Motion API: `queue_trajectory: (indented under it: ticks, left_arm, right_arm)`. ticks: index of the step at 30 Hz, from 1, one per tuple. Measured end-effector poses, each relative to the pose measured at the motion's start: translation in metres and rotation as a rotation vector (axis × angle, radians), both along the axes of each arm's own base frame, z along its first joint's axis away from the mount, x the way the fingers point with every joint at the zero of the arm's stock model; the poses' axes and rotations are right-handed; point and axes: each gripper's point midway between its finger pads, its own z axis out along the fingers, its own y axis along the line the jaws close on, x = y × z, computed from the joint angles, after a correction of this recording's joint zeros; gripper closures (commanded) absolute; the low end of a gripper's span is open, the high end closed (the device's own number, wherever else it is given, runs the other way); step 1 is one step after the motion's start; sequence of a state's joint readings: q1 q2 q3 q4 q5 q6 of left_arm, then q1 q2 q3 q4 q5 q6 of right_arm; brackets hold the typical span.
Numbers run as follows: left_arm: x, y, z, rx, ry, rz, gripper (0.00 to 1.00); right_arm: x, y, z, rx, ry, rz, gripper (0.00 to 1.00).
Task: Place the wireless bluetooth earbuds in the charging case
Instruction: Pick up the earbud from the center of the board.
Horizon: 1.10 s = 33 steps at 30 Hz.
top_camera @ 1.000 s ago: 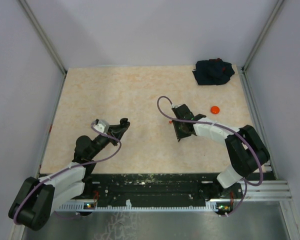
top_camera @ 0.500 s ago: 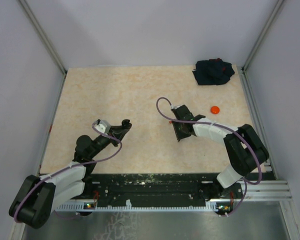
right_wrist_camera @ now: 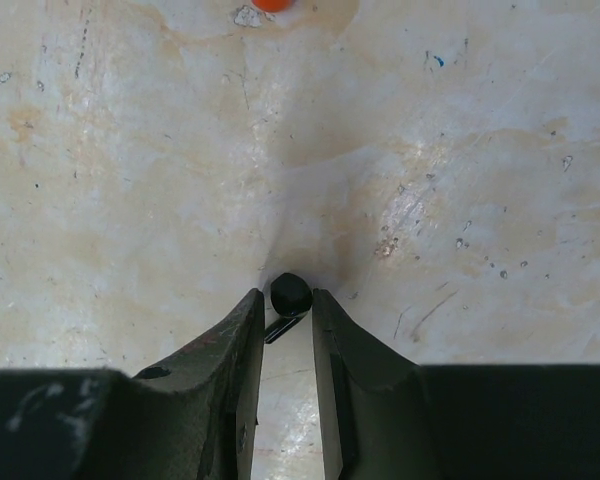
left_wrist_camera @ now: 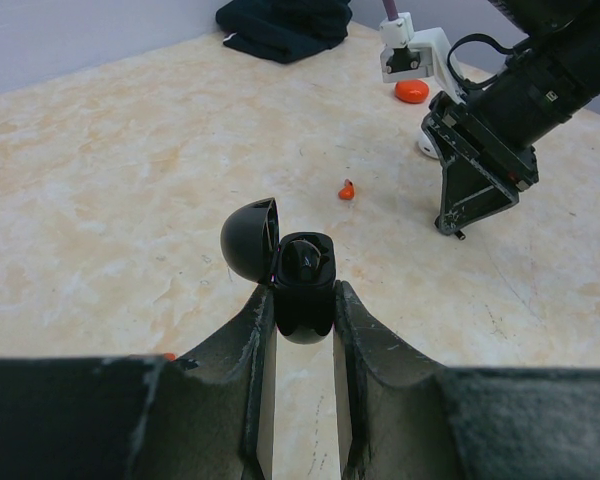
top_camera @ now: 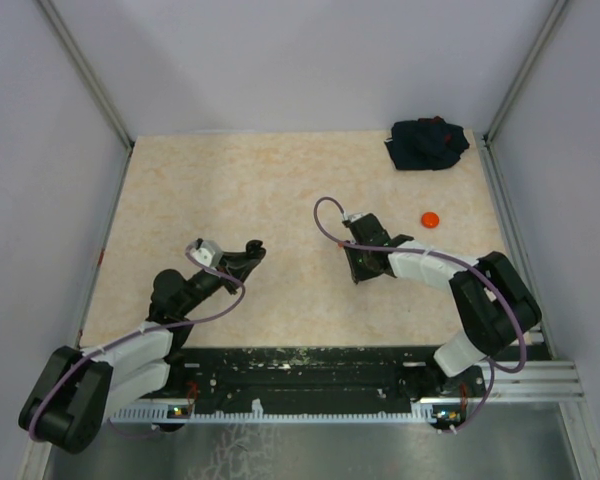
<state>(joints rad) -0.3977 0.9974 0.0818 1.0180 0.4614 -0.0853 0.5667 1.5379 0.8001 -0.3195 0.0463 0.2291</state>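
Black earbud [right_wrist_camera: 291,294] between right gripper [right_wrist_camera: 287,298] fingertips

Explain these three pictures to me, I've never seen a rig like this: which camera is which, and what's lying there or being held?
Two robot arms are bolted at the near edge of the table, each ending in a two-finger gripper. The wide picture is from a fixed camera above and behind them: left gripper on the left, right gripper on the right. The other two are from cameras on each wrist, looking along the fingers. The left gripper holds a black charging case, lid open. A black earbud sits between the right gripper's fingertips, down at the table; whether it is pinched, I cannot tell. Also lying there: a red earbud, an orange puck and a dark cloth.
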Motion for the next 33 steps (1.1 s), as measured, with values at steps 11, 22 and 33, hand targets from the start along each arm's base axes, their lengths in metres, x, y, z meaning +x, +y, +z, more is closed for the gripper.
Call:
queue_trajectory:
  ticks: [11, 22, 33]
  left_arm:
    - [-0.003, -0.005, -0.003, 0.002, 0.009, -0.034, 1.0]
    - [-0.011, -0.016, 0.0, -0.005, 0.004, -0.127, 1.0]
    - [-0.017, -0.027, -0.001, -0.017, 0.021, -0.206, 1.0]
  right_arm:
    - [0.001, 0.005, 0.001, 0.029, -0.009, 0.011, 0.86]
    - [0.006, 0.012, 0.023, 0.072, -0.079, 0.022, 0.88]
    - [-0.003, 0.049, 0.047, 0.066, -0.149, 0.125, 0.89]
